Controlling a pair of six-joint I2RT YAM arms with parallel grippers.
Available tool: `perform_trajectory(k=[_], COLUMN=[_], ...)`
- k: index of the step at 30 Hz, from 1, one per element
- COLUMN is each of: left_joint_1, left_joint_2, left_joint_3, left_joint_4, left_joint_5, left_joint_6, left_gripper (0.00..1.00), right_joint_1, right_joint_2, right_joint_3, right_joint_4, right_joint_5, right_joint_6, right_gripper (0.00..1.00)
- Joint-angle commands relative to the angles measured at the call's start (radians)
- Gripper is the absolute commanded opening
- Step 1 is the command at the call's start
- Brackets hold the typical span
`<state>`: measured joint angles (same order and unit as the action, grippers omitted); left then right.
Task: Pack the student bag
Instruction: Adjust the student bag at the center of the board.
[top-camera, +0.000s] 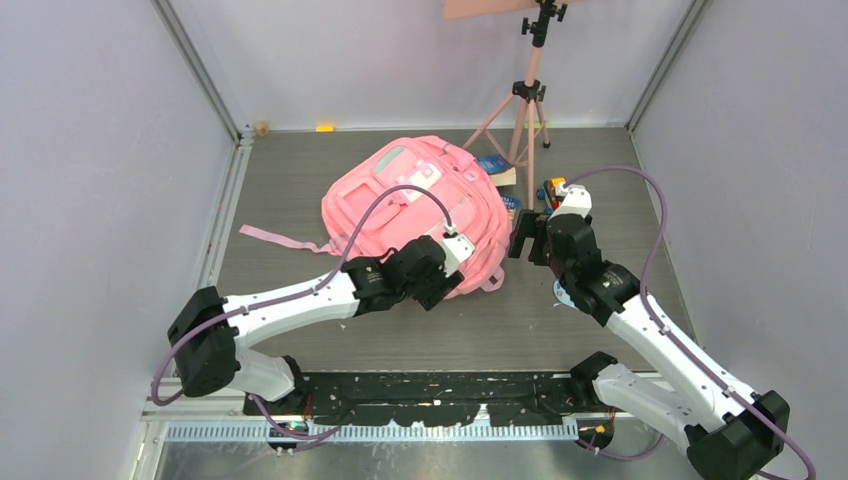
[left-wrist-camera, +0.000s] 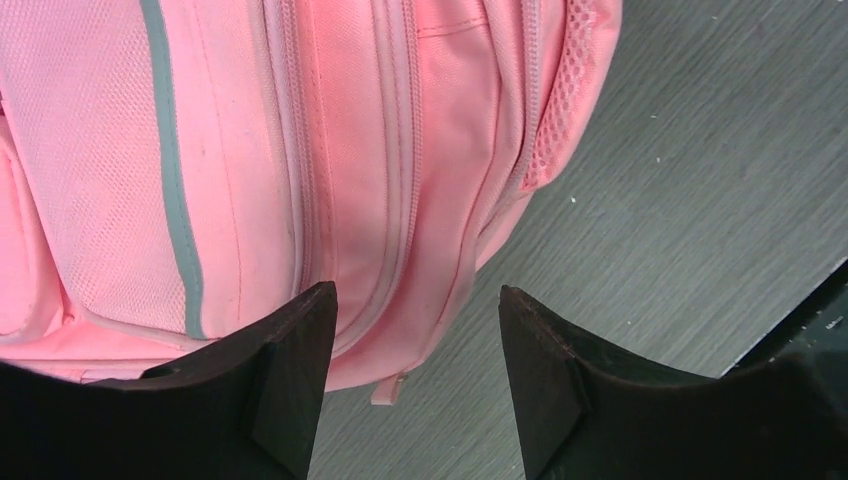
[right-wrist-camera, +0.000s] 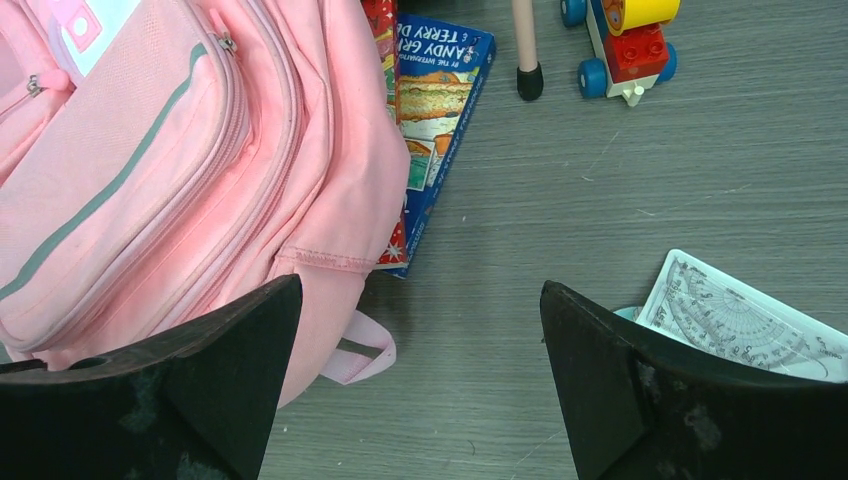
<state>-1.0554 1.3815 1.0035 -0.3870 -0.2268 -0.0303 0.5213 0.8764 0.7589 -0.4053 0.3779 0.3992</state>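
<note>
**Both grippers open beside the pink bag**

At the middle of the grey table (top-camera: 300, 180): the student bag (top-camera: 410, 195), lying flat, front pockets and white patch facing up. Off to its left, a loose pink strap (top-camera: 283, 240), stretched flat along the surface.

Over the bag's near edge: the left gripper (left-wrist-camera: 415, 300), fingers spread apart and holding nothing, pointed down at the seam-lined pink fabric and the strip of table next to it. Touching the fabric or just above it, impossible to tell.

Just off the bag's right side: the right gripper (right-wrist-camera: 420, 290), jaws wide and empty, bare table showing between the fingertips, a small pink strap loop close by the finger on the bag side.

Tucked partly under the bag's right edge: a blue book (right-wrist-camera: 440, 90), cover up. Beyond it, a pink tripod leg (right-wrist-camera: 524, 50) with a black foot, and beside that a toy vehicle (right-wrist-camera: 630, 35) of red and yellow blocks on blue wheels. Near the outer finger, a printed protractor sheet (right-wrist-camera: 745, 320), partly hidden behind the gripper.
</note>
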Motion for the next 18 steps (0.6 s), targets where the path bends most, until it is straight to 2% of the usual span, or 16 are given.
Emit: perform_trajectory(k=[1,4,8,10,12,14,18], left_joint_1=[0.003,0.002,-0.002,-0.010,-0.013,-0.013,-0.013], left_joint_2=[0.029,0.051,0.063,0.066,0.066,0.064,0.036], left_joint_3=[0.011,0.015,0.009,0.004,0.001,0.003,0.018], left_joint_4=[0.062,0.065,0.079,0.089,0.098,0.103,0.092], left_joint_5=[-0.057,-0.066,-0.113,-0.172,-0.214,-0.239,-0.285], left_joint_6=[-0.019,-0.034,-0.046,-0.045,-0.040,-0.040,-0.039], left_gripper=[0.62,0.63,0.70,0.66,0.56,0.38,0.10], right_joint_1=[-0.004,-0.004,-0.004,-0.005,-0.004,-0.004,-0.004], right_joint_2=[-0.027,-0.028,-0.031,-0.033,-0.034,-0.032,-0.019], right_joint_3=[0.005,0.005,0.000,-0.003,-0.005,-0.005,-0.009], right_joint_4=[0.013,0.011,0.011,0.010,0.010,0.010,0.017], right_joint_5=[0.001,0.000,0.001,0.000,0.001,-0.003,-0.073], right_joint_6=[0.014,0.016,0.018,0.018,0.019,0.020,0.015], right_gripper=[0.95,0.95,0.95,0.95,0.95,0.95,0.95])
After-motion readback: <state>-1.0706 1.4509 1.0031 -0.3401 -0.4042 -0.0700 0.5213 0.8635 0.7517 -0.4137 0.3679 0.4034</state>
